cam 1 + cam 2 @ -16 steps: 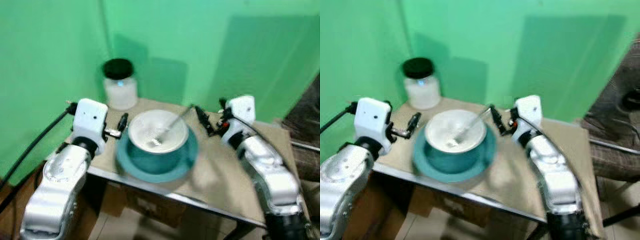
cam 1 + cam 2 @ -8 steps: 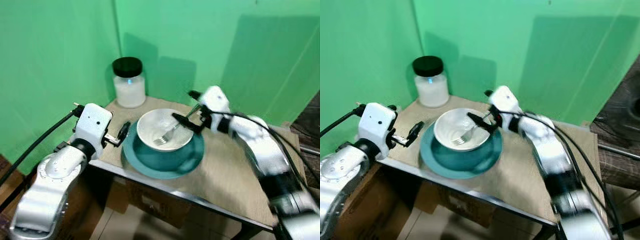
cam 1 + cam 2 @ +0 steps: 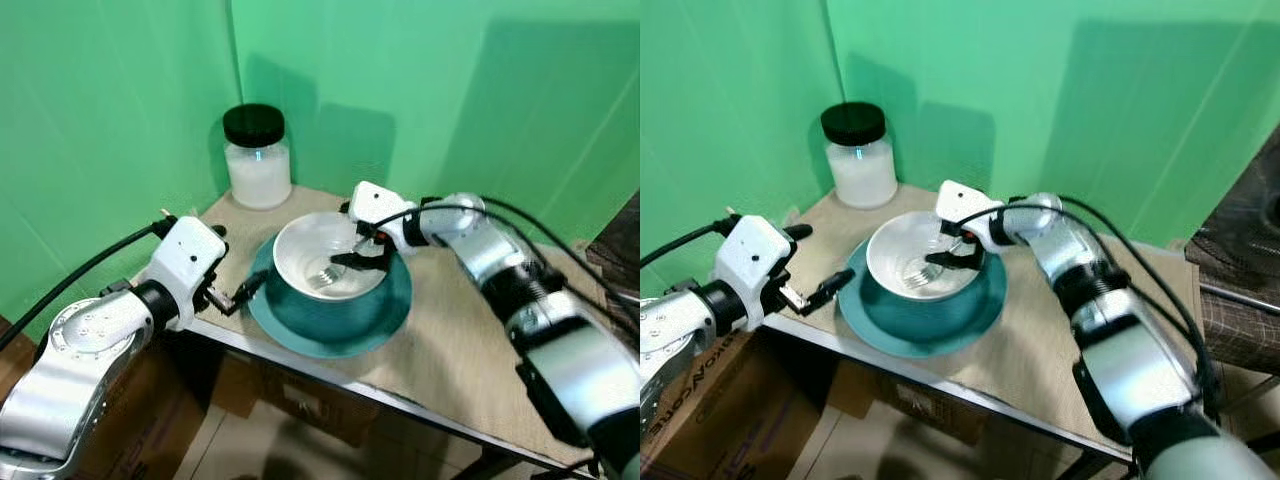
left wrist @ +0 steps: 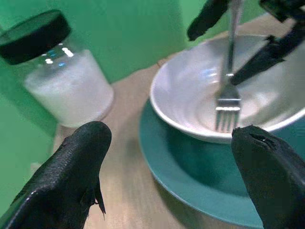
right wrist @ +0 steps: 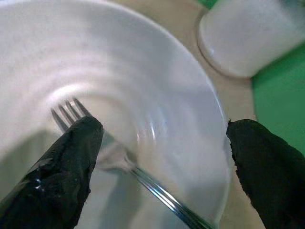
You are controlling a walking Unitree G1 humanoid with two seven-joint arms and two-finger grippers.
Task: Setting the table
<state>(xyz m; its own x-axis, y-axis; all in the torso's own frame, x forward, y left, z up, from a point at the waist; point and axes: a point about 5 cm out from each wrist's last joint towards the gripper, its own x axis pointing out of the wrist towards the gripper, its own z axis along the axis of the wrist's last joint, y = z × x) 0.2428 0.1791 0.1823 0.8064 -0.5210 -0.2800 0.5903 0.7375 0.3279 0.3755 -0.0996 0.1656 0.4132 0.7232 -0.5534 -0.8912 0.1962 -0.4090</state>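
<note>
A white bowl (image 3: 322, 262) sits on a teal plate (image 3: 330, 315) on the small tan table (image 3: 460, 340). A metal fork (image 3: 330, 271) lies inside the bowl, tines down, handle (image 5: 162, 198) leaning toward the right rim. My right gripper (image 3: 358, 252) hangs open over the bowl's right side, one black finger (image 5: 66, 167) on either side of the fork handle, not pinching it. The left gripper (image 3: 243, 291) is open at the plate's left edge, raised above the table; its wrist view faces the bowl (image 4: 224, 102) and fork (image 4: 228, 102).
A glass jar (image 3: 257, 155) with a black lid and white contents stands at the table's back left corner. Green walls close in behind and on the left. A cardboard box (image 3: 700, 400) sits under the table on the left. Bare tabletop lies right of the plate.
The camera has shifted. My right arm has reached in and lowered its open fingers around the fork handle over the bowl. The left gripper dropped to the plate's front left edge.
</note>
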